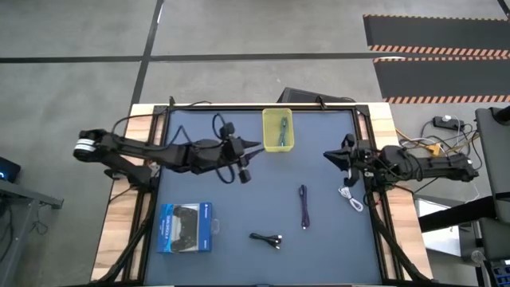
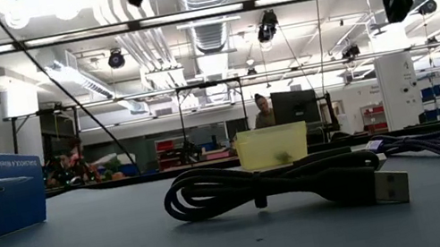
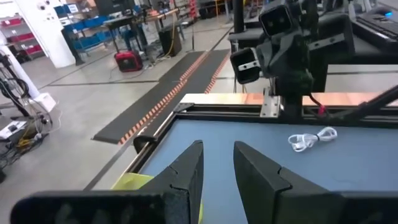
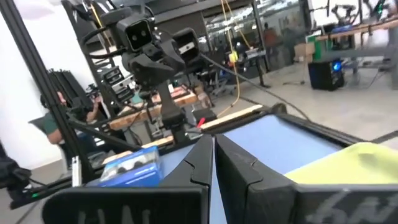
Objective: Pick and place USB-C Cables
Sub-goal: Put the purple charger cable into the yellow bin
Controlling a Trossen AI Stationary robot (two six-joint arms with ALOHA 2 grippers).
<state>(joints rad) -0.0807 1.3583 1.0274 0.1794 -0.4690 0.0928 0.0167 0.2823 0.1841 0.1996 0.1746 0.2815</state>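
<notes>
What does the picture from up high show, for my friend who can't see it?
Two dark robot arms reach over a dark blue table from either side. A yellow bin at the back holds a teal cable; purple, black and white cables and a blue box lie nearer the front.

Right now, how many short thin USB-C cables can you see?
4. The teal cable lies inside the yellow bin; the purple cable mid-table; the black coiled cable near the front edge; the white cable by the right edge. None looks hidden.

High cam: straight down on my whole table (image 1: 263, 199). Low cam: table-level, close to black cable (image 2: 286, 186). Wrist cams face each other; all share yellow bin (image 1: 278, 130).
</notes>
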